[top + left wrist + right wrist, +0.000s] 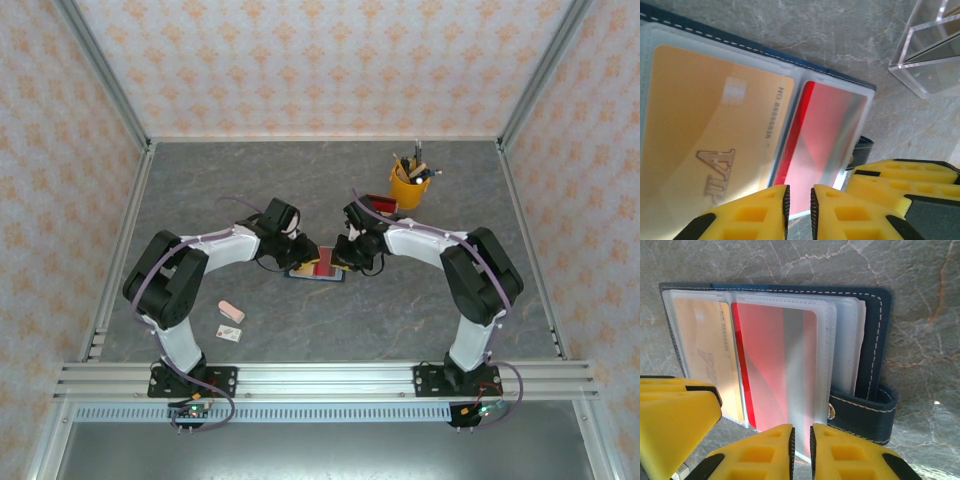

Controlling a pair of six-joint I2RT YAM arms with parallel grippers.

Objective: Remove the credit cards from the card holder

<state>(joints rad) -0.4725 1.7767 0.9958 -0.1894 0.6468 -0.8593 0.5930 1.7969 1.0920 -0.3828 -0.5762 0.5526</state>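
Observation:
The card holder point(316, 270) lies open on the table between my two grippers, its navy cover point(873, 340) under clear sleeves. The left sleeve holds a tan-orange credit card point(705, 115) point(705, 350). The right sleeve holds a red one with a grey band point(825, 125) point(770, 355). My left gripper point(298, 258) point(799, 200) hovers over the near edge of the red card's sleeve, jaws a narrow slit apart with nothing between them. Beside it, my right gripper point(343, 262) point(801, 440) is over the same edge, also barely open and empty.
The wallet's snap strap point(865, 412) sticks out to the side. A clear tray point(930, 55) point(382, 207) and a yellow cup of pens point(410, 185) stand behind. A pink block point(231, 311) and a small white card point(230, 332) lie near the left base.

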